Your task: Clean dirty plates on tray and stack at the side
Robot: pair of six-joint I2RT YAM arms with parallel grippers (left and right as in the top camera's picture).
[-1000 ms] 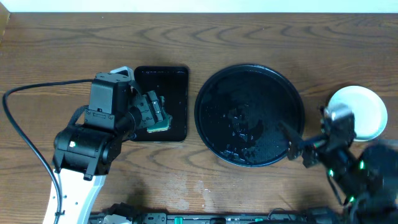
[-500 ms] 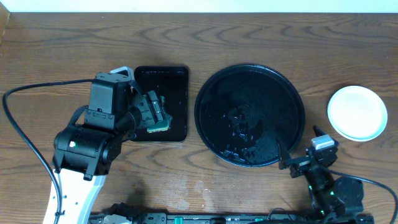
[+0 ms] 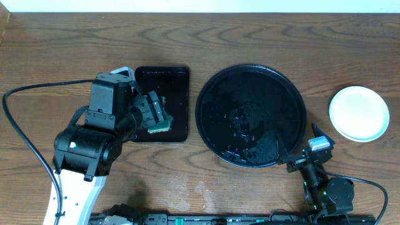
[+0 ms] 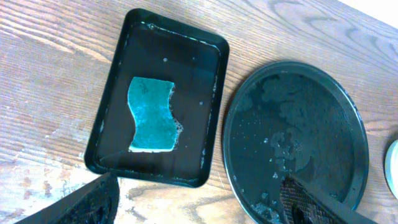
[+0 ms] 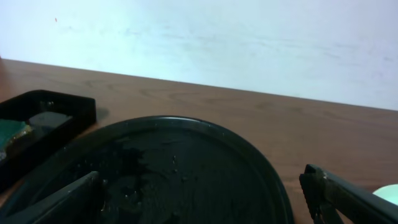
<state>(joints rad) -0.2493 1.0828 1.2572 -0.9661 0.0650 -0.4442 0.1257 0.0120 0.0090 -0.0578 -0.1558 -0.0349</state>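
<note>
The round black tray (image 3: 250, 81) sits mid-table, wet with droplets and holding no plates. It also shows in the left wrist view (image 4: 311, 99) and the right wrist view (image 5: 186, 155). The plates (image 3: 358, 112) lie stacked on the bare wood to its right, with a clean pale plate on top. An edge of them shows in the right wrist view (image 5: 388, 194). My right gripper (image 3: 299, 150) is open and empty, well above the tray's front right rim (image 5: 199, 199). My left gripper (image 3: 156, 114) is open and empty above the rectangular tray (image 4: 196, 205).
A smaller rectangular black tray (image 3: 178, 78) left of the round tray holds a teal sponge (image 4: 151, 114) in a little water. It also shows at the left of the right wrist view (image 5: 56, 109). The left arm's cable runs over the table's left side.
My right arm has drawn back from beside the plate stack toward the front edge and now is above the tray's front right rim. The left arm has not moved.
</note>
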